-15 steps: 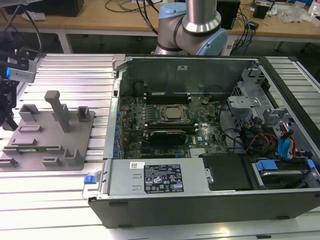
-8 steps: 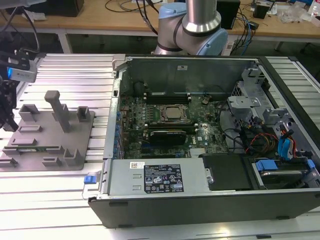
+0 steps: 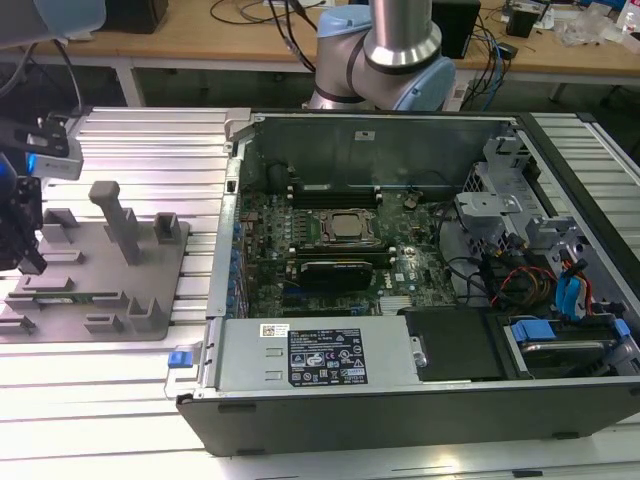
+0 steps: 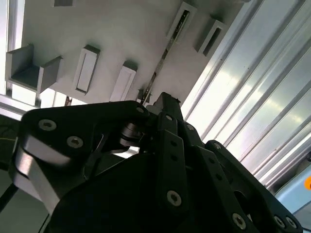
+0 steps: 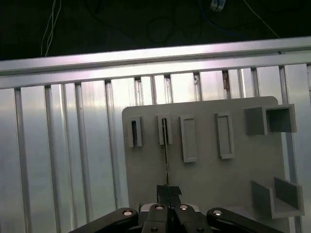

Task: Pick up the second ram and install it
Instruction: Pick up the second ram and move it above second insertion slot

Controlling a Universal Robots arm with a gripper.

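Observation:
The second ram (image 5: 165,155) is a thin green stick seen edge-on, standing in slots of the grey fixture tray (image 5: 218,179). In both wrist views my gripper (image 5: 168,190) has its two black fingers closed together over the stick's near end. The stick (image 4: 163,56) runs from the fingertips (image 4: 165,103) to a slot block on the tray (image 4: 121,34). At the exterior view's left, the gripper (image 3: 30,262) hangs low over the tray (image 3: 100,280), with a green strip of the ram (image 3: 48,297) just below it.
An open computer case (image 3: 400,390) lies to the exterior view's right of the tray, with the motherboard, silver processor (image 3: 347,227) and memory slots (image 3: 335,190) exposed. Tall grey posts (image 3: 120,220) stand on the tray. Ribbed aluminium table (image 5: 63,160) surrounds everything.

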